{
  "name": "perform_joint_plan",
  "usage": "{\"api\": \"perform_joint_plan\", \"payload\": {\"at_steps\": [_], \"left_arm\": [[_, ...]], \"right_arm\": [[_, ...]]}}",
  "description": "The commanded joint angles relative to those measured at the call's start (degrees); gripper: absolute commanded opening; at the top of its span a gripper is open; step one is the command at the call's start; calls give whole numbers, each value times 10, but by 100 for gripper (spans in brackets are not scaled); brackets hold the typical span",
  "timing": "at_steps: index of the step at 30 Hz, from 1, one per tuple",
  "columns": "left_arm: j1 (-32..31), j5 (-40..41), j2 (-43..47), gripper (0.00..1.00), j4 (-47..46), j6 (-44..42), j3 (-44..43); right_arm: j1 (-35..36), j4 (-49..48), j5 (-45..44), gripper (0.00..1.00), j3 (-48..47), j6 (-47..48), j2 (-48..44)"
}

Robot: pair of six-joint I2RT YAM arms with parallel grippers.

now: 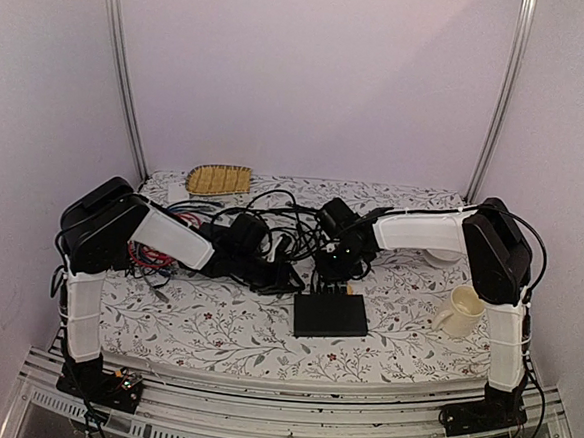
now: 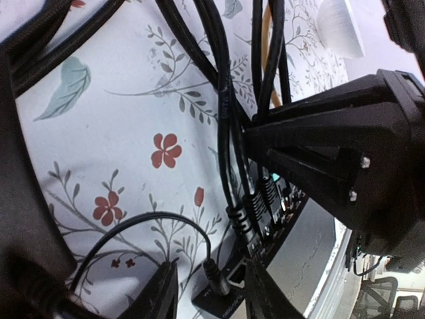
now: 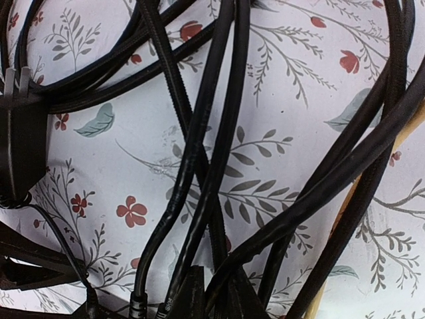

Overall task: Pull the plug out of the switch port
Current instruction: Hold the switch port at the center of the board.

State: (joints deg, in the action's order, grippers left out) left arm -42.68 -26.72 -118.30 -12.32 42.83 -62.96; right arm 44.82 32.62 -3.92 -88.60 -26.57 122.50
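Switch (image 1: 330, 315) lying lower centre on the tabletop (image 1: 214, 324), sockets facing up-frame. Right tool (image 1: 341, 270) poised at that edge, left tool (image 1: 286, 277) just left of it.

Left wrist: left tool standing spread around a small barrel connector (image 2: 216, 279). Plug (image 2: 257, 207) sitting seated, lower centre.

Right wrist: right tool apparently pinching a black cable (image 3: 199, 219), bottom centre.

Judgement: gripping nearer the plug and pulling straight would be sparing the cable.
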Motion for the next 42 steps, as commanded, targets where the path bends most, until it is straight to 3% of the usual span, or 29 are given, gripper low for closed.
{"api": "perform_joint_plan", "payload": {"at_steps": [1, 18, 42], "left_arm": [[-7, -11, -26, 36, 20, -6, -9], [-7, -39, -43, 26, 18, -4, -20], [3, -54, -40, 2, -47, 37, 13]], "right_arm": [[-3, 5, 8, 9, 14, 5, 8], [-3, 3, 7, 7, 19, 6, 6], [-2, -3, 6, 5, 39, 5, -8]]}}
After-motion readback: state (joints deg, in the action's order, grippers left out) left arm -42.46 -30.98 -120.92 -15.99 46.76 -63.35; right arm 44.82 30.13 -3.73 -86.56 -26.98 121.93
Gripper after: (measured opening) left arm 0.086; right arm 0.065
